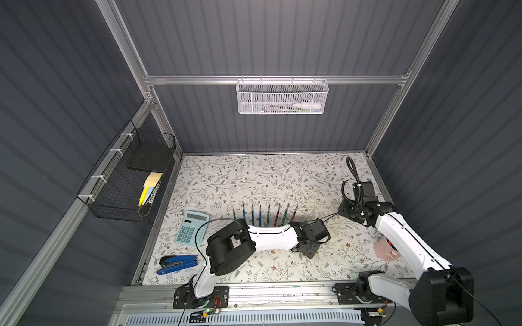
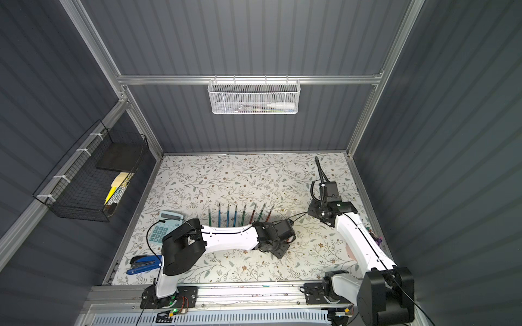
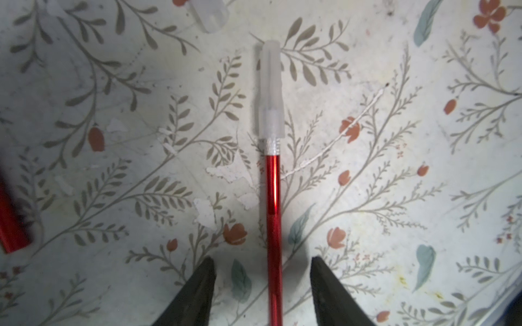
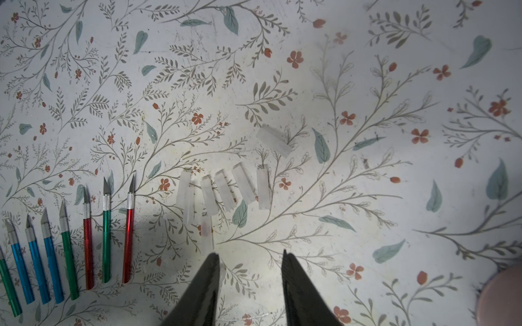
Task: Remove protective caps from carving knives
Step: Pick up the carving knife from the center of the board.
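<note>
Left gripper (image 3: 262, 258) jaws apart, straddling the handle of a red knife (image 3: 273, 203) with clear gaps either side, nothing pinched; right gripper (image 4: 250, 252) jaws apart too, empty, hanging over the table (image 4: 367, 84). The red knife lies flat, its whitish cap (image 3: 270, 90) seated over the blade end down to the knurled collar and pointing away from the left fingers; judged the last one to strip. Left jaws look lined up along the handle so a closing grip would pin it while the cap end stays free for a pull. Beside it, in the right wrist view, eight bare knives (image 4: 67, 248) lie side by side in a fan, blades all pointing one way, green, blue and red; kept apart from the loose caps (image 4: 224, 190), eight of them in a rough row near the right fingertips, one lying just beside a fingertip. Right arm seems parked at the cap pile, well placed to take the last cap and drop it there. Farther out, near the left arm's base: calculator (image 1: 192, 228) and blue stapler (image 1: 178, 264), clear of the work.
</note>
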